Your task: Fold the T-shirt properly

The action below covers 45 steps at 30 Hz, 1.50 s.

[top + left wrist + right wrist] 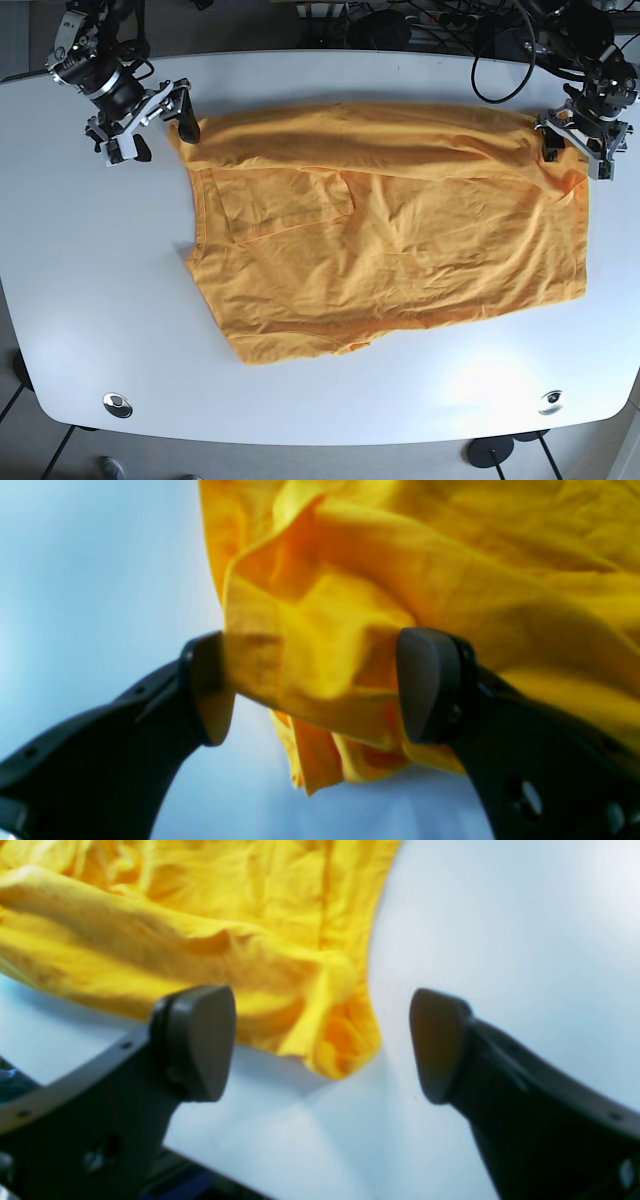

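A yellow-orange T-shirt [400, 230] lies spread and wrinkled on the white table [90, 300], with one sleeve folded in on its left part. My left gripper [578, 150] stands at the shirt's far right corner. In the left wrist view the left gripper [320, 687] is open, and a bunched fold of the shirt [320, 645] hangs between its fingers. My right gripper [163, 135] is at the shirt's far left corner. In the right wrist view the right gripper [320, 1045] is open, with the shirt's corner [340, 1050] lying on the table between its fingers.
Black cables [420, 25] run along the table's far edge. Round metal fittings sit near the front left [117, 404] and front right [550, 402] corners. Bare white tabletop surrounds the shirt on the left and at the front.
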Each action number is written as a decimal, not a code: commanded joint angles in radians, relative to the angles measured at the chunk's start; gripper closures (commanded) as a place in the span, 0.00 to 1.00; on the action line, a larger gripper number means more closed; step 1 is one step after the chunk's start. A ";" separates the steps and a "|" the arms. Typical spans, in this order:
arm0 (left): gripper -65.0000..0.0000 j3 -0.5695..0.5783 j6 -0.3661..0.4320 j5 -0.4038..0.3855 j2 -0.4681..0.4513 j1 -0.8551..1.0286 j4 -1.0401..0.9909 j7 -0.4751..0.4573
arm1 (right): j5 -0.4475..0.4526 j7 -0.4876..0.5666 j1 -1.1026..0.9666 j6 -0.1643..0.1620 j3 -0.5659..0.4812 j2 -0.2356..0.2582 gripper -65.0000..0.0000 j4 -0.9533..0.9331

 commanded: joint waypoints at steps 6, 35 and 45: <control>0.32 -0.009 0.002 -0.009 -0.031 0.021 0.001 -0.021 | 0.029 -0.119 0.108 0.006 0.000 0.011 0.31 -0.125; 0.62 -0.174 0.002 -0.009 -0.086 0.116 0.041 -0.013 | 0.027 -0.151 0.047 0.006 0.016 0.030 0.97 -0.166; 0.40 -0.250 0.002 -0.012 -0.149 0.136 0.049 -0.013 | 0.029 -0.146 -0.025 0.006 0.016 0.030 0.97 -0.143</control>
